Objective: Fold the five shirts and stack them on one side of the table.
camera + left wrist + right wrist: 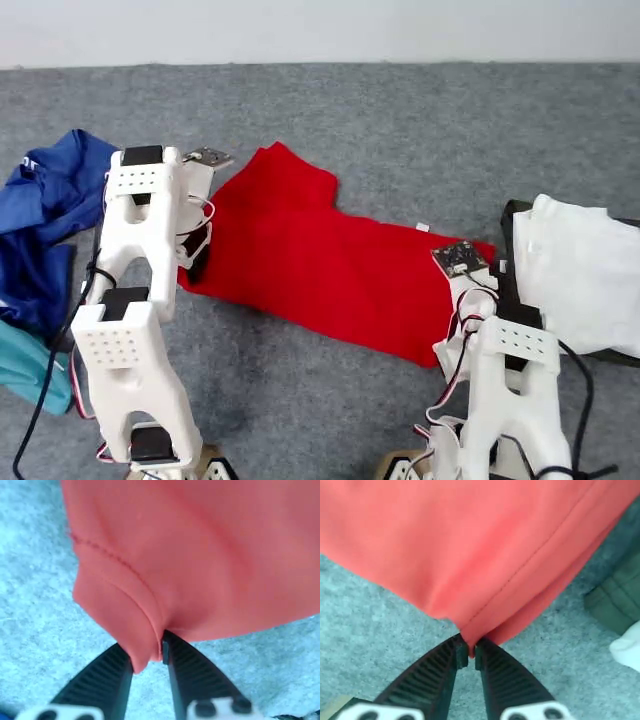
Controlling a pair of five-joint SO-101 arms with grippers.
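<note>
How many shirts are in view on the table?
5. The red shirt spread mid-table, held by left hand and right hand; blue shirt crumpled at left; teal shirt beside it; white shirt at right, atop a mostly hidden dark shirt.

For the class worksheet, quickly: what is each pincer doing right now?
Left pincer: shut on the red shirt.
Right pincer: shut on the red shirt.

My arms (130,340): white perforated shells, black servos; red-white wires (452,345) at right arm's (512,385) 9 o'clock. Fingers (190,670): black, ribbed, white bases.
</note>
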